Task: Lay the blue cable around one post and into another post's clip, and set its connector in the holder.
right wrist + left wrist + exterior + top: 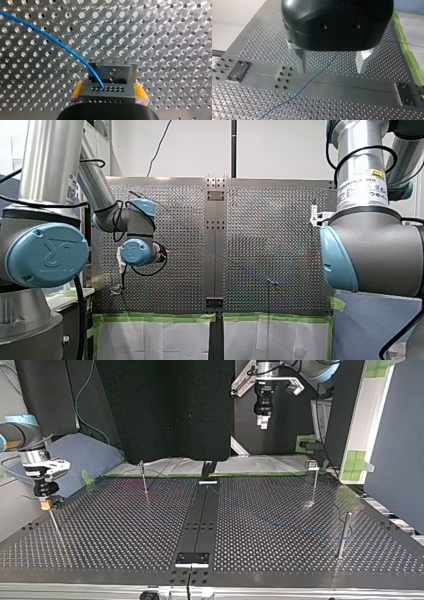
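Observation:
In the right wrist view my right gripper [108,82] has its yellow pads [77,90] against both sides of a grey connector [107,92], shut on it. The blue cable [57,42] runs into the connector's top. The connector rests against a grey holder [113,70] just ahead. In the top view this gripper [45,505] stands over a thin post [55,527] at the left. My left gripper [332,71] hangs open and holds nothing, with the blue cable [312,80] lying on the table under it. It is high at the back [263,422].
Three more posts stand on the perforated table [125,530]: one at the back left [144,480], one with a clip on top [313,480] at the back right, and one at the near right [342,535]. The faint cable [280,522] crosses the table toward that near-right post.

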Motion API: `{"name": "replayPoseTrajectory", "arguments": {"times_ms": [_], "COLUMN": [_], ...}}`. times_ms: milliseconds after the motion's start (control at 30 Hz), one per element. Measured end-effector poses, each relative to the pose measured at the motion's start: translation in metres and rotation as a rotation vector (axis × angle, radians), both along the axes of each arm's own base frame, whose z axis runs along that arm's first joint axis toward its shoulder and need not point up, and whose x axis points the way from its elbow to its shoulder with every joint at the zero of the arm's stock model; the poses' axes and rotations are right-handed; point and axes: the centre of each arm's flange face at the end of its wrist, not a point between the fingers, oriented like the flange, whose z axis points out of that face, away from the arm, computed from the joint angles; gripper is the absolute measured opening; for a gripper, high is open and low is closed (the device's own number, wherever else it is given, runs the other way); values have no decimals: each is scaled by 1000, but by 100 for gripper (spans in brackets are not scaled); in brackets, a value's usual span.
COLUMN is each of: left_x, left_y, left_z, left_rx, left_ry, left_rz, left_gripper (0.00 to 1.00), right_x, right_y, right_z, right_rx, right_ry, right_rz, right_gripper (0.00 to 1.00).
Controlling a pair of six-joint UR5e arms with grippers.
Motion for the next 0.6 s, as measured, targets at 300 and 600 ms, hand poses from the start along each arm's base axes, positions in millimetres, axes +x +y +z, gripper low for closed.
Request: {"name": "replayPoseTrajectory", "arguments": {"times_ms": [300, 600], "left_x": [0, 0], "left_y": [1, 1], "left_z": [0, 0], "left_rx": [4, 5], "left_ry": [2, 2], "left_rz": [1, 2], "left_gripper": [100, 100], "right_x": [2, 4], "right_y": [0, 0], "right_z": [-2, -2], "right_rx": [2, 0], "right_ry": [-3, -4], "right_rz": [2, 1], "right_gripper": [46, 90]}}
